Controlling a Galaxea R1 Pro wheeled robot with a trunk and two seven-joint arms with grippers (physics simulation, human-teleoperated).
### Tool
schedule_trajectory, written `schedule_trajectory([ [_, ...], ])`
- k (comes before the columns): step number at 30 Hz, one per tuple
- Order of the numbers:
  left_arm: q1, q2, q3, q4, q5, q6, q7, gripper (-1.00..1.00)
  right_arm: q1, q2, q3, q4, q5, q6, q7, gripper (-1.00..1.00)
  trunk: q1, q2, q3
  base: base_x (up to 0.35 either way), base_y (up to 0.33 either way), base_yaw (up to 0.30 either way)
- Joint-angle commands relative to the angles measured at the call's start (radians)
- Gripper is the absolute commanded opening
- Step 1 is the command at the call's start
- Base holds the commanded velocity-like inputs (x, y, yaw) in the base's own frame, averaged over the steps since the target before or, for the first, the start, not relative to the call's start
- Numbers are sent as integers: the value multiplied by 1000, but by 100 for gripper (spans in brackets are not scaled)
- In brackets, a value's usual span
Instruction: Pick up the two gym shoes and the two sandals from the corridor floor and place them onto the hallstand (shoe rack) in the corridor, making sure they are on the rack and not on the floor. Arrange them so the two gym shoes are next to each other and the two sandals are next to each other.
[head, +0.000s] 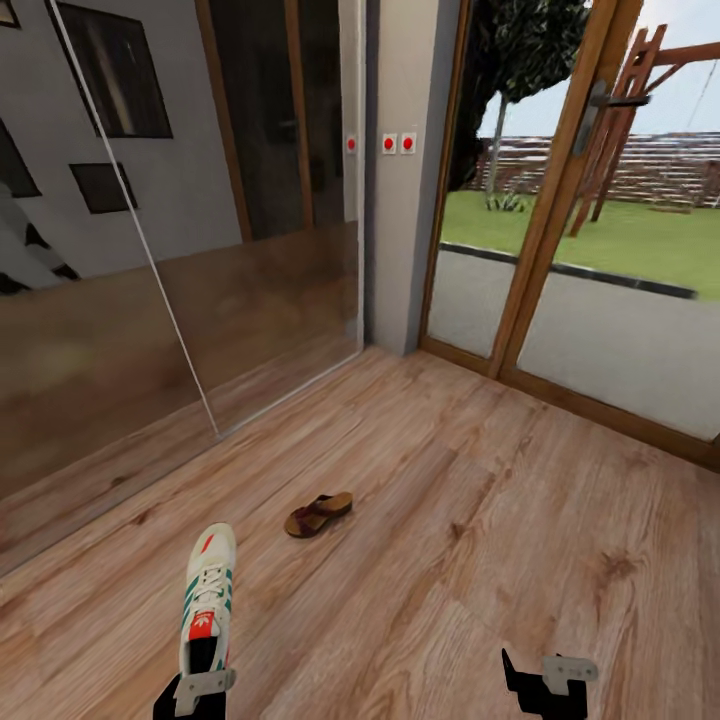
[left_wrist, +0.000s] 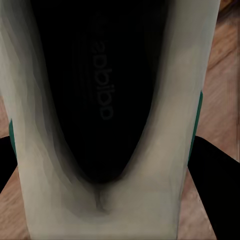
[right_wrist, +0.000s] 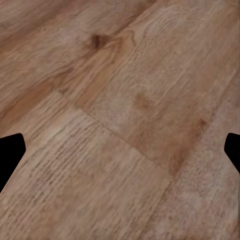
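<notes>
- Gripping one gym shoe at its heel end, the left gripper sits at the near left of the head view; its left wrist view looks straight into the shoe's dark insole, with a black finger pressed to the shoe's outer side. I judge the jaws clamped on the heel collar.
- Whether the shoe is lifted or resting on the corridor floor cannot be told from these views.
- One sandal lies flat on the floor, a little farther off and to the right of the shoe, well apart from both grippers.
- Hanging at the near right, the right gripper has its fingers spread wide, holding nothing, with bare planks under it.
- Step in hand, as I judge it: the first pickup, with most of the task left.
- Next move calls for carrying the shoe to the hallstand and setting it on a shelf, leaving room beside it for its pair.
- Count visible: one gym shoe, one sandal, two grippers.
- Beyond, a mirrored wall stands far left and a glass door far right.
</notes>
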Motion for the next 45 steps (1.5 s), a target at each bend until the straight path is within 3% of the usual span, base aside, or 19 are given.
schedule_trajectory([
  [1,-1,0,3,0,-11,-3,7,-100,-1,0,-9,1,7,-3,5,100,0,0,-1,179,-230,180],
  [27,-1,0,3,0,-11,-3,7,-100,-1,0,-9,1,7,-3,5,100,0,0,-1,230,-239,269],
  [45,-1,0,4,0,-11,-3,7,-100,-1,0,-9,1,7,-3,5,100,0,0,-1,196,-252,17],
])
